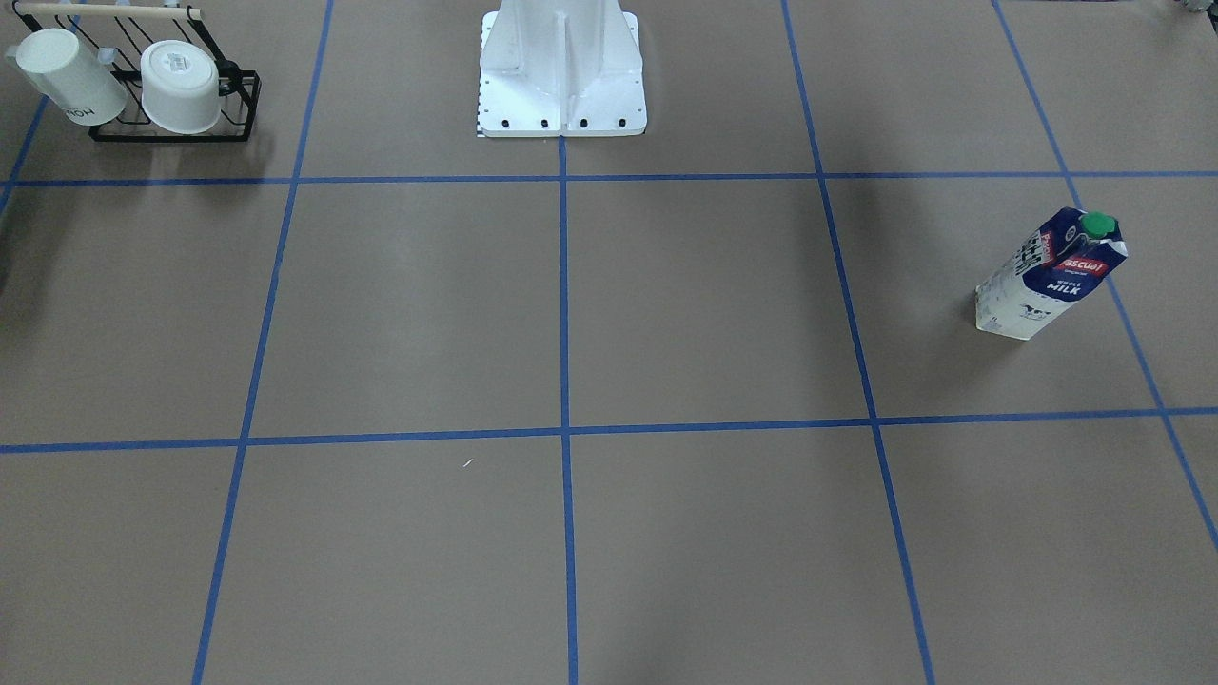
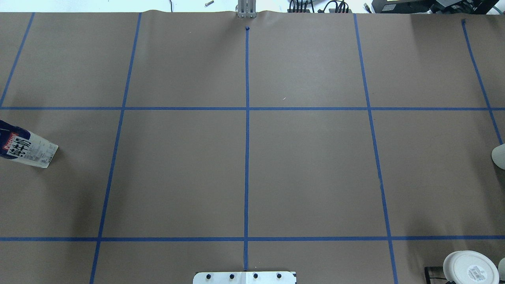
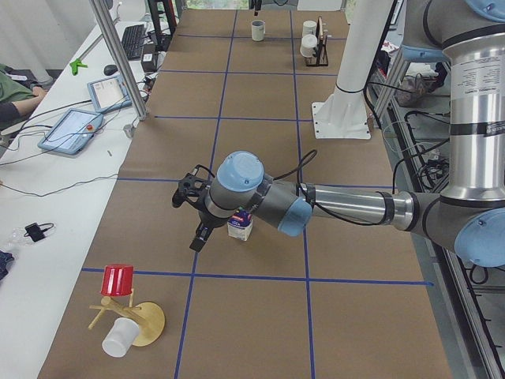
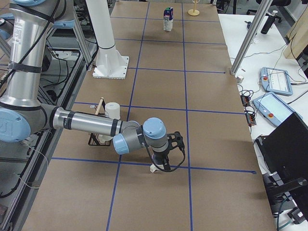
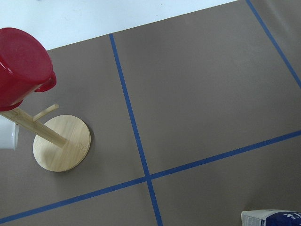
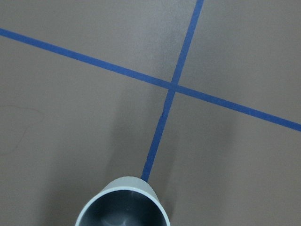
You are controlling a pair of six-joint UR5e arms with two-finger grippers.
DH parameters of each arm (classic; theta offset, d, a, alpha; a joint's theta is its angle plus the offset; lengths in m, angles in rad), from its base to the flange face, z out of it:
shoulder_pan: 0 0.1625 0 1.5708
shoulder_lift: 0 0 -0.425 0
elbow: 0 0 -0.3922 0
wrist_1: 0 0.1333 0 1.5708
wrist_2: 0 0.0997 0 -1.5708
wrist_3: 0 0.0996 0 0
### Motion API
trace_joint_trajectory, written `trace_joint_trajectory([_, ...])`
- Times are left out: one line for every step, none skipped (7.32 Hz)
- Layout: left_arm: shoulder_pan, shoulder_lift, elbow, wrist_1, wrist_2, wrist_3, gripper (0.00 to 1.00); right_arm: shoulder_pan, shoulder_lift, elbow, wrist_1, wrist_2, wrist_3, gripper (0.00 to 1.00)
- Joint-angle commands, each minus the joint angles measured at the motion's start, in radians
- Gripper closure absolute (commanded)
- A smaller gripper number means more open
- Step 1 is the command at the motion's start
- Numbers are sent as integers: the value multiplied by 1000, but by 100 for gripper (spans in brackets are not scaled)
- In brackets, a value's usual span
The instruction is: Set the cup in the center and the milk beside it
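The milk carton [image 1: 1051,276] stands upright on the robot's left side of the table, outside the center rectangle [image 1: 428,304]. It also shows in the overhead view [image 2: 27,148]. In the exterior left view my left gripper [image 3: 197,229] hovers close beside the milk [image 3: 241,227]; I cannot tell if it is open. The white cup [image 6: 123,207], dark grey inside, stands upright on a blue tape line at the table's far right edge [image 2: 499,157]. In the exterior right view my right gripper [image 4: 163,161] hangs just above the cup [image 4: 153,168]; I cannot tell its state.
A black wire rack [image 1: 176,128] holds two other white cups [image 1: 181,86] near the robot's right rear. A wooden mug tree [image 5: 61,148] with a red cup [image 5: 21,66] stands beyond the milk at the left end. The white robot base [image 1: 561,71] stands at mid rear.
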Motion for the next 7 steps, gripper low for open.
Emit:
trace_joint_trajectory([0, 3, 0, -40, 1, -4, 1, -63, 2, -37, 15, -68, 1, 7])
trace_joint_trajectory([0, 3, 0, -42, 1, -2, 1, -69, 2, -83, 66, -76, -1, 11])
trace_joint_trajectory([0, 3, -1, -42, 1, -1, 1, -83, 2, -135, 128, -75, 1, 27])
trace_joint_trajectory([0, 4, 0, -42, 1, 1, 1, -84, 2, -138, 140, -69, -1, 65])
trace_joint_trajectory([0, 6, 0, -42, 2, 2, 1, -104, 7, -134, 141, -69, -2, 100])
trace_joint_trajectory([0, 9, 2, -42, 2, 2, 1, -107, 31, -131, 141, -62, -1, 100])
trace_joint_trajectory([0, 10, 5, -42, 2, 4, 1, -107, 62, -131, 141, -27, 4, 100])
